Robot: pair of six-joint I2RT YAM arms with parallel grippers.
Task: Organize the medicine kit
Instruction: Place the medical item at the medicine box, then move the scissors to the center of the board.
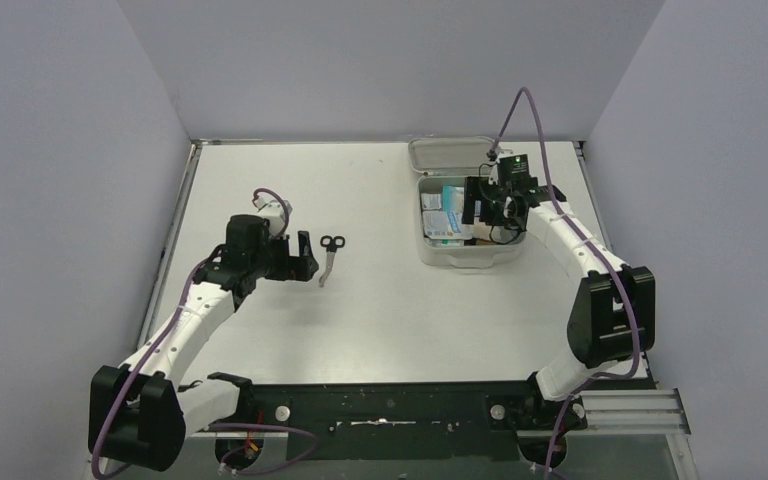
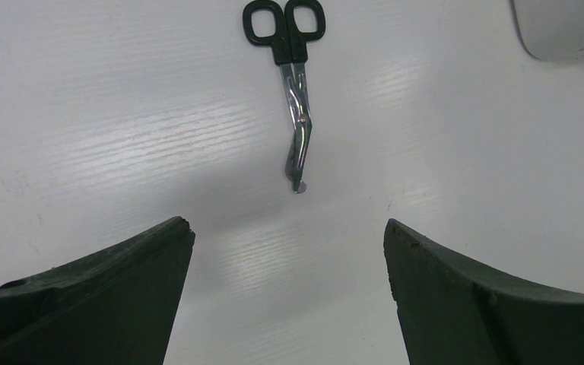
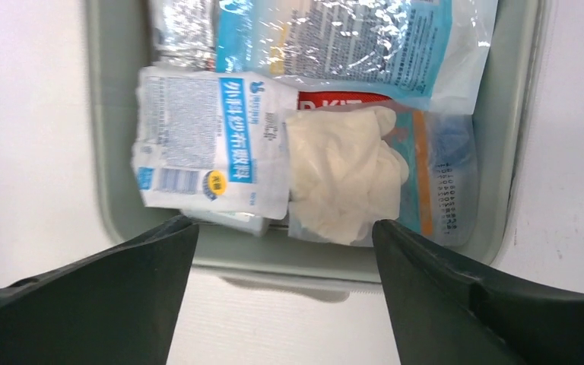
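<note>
Reading the table [image 1: 390,310] from above as a dial with twelve at the far wall, the medicine kit [image 1: 470,259] sat out toward two o'clock, close to the far edge, its lid [image 1: 440,152] thrown back flat toward twelve. The right gripper [image 1: 476,212] hung directly over the open box, fingers spread wide and grasping nothing. From its wrist camera, the right gripper [image 3: 285,228] framed the kit's [image 3: 114,190] contents: a pair of crumpled white gloves [image 3: 346,175] lay loose in the middle, touching a white sachet with a blue printed band [image 3: 209,144] at their nine o'clock. A clear blue-printed packet [image 3: 350,46] lay across the twelve o'clock side, a foil packet [image 3: 182,30] was at eleven, and a sliver of a red pouch [image 3: 334,101] showed beneath the gloves. On the other side of the table, at about nine o'clock from the centre, the left gripper [image 1: 310,256] rested low, its fingers likewise released and wide apart. A pair of black-handled scissors [image 1: 330,256] lay shut just at its three o'clock, not touched. From the left wrist camera, the scissors [image 2: 295,114] lay at twelve o'clock of the left gripper [image 2: 287,228], blade tip nearest the fingers and handles farthest away. A corner of the kit [image 2: 570,30] showed at one o'clock.
</note>
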